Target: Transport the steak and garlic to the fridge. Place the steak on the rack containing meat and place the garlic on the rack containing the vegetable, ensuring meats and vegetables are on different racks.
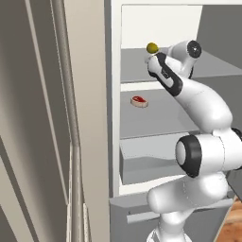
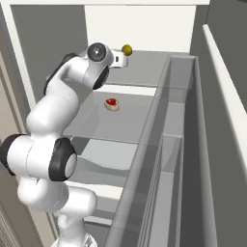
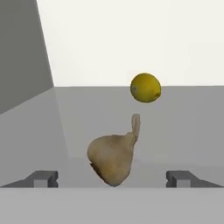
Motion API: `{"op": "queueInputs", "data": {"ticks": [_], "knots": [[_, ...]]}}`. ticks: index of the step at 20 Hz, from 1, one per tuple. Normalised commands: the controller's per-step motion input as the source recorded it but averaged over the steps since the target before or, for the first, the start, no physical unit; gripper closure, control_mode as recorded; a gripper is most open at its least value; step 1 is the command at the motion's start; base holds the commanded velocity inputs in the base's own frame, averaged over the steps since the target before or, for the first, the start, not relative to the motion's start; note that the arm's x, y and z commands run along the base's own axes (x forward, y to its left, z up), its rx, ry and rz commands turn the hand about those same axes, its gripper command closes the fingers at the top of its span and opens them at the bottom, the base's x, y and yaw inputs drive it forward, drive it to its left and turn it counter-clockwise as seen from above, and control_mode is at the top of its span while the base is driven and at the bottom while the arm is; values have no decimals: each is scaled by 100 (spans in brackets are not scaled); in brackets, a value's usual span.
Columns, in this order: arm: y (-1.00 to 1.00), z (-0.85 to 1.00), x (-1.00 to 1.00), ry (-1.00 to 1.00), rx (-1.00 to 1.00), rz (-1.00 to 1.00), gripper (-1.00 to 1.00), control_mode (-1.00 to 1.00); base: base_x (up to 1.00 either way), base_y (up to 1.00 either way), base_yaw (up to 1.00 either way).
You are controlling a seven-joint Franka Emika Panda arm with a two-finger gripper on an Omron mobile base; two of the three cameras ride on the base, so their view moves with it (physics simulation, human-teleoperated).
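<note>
The fridge (image 1: 115, 118) stands open in front of me. My gripper (image 3: 113, 179) reaches onto its upper rack (image 1: 132, 68) and is open, its fingertips (image 3: 46, 178) wide apart. The beige garlic (image 3: 113, 157) lies on that rack between them, touching neither, stem pointing away. Behind it sits a round yellow vegetable (image 3: 145, 87), also seen as a yellow ball (image 1: 152, 47) in the left base view and as the same ball (image 2: 127, 49) in the right base view. One rack lower lies the steak (image 1: 139, 101), a small red slab (image 2: 112, 103) with a pale edge.
The fridge's open door with clear bins (image 2: 178, 120) runs along the right. A tall panel with a long handle (image 1: 71, 118) stands at the left. A grey drawer (image 1: 142, 165) sits under the steak's rack (image 1: 156, 123).
</note>
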Motion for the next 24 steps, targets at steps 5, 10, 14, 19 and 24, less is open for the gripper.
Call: {"op": "queueInputs", "data": {"ticks": [5, 10, 14, 19, 24], "knots": [[4, 4, -92, -5, 0, 0, -100, -100, 0, 0, 0], [9, 10, -100, -7, 0, 0, -100, -100, 0, 0, 0], [16, 17, -100, -5, 1, 0, -100, -100, 0, 0, 0], [14, 51, -93, 2, 2, 0, -100, -100, 0, 0, 0], [3, 57, -87, 10, 0, -2, -100, -100, 0, 0, 0]]}}
